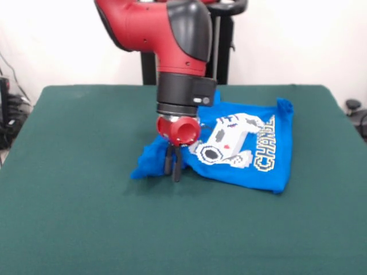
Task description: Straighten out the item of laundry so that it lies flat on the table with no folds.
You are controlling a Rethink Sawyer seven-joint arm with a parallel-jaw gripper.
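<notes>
The bright blue T-shirt (261, 140) lies on the dark green table (74, 189), right of centre. Its white-grey controller print and the "CHANGE" lettering face up. The shirt's left part (149, 160) is bunched and folded into a point. The shirt's right part lies fairly flat, with a small fold at the far right corner. My gripper (172, 172) hangs at a tilt from the red and black arm (172, 34) over the bunched left part. Its two dark fingers (168, 163) stand close together, pinching the cloth at the shirt's near-left edge, with their tips down at the table.
The robot's black pedestal (221, 51) stands behind the table's far edge. Cables and dark gear (8, 109) lie off the table at the left, and a dark object (355, 112) lies off it at the right.
</notes>
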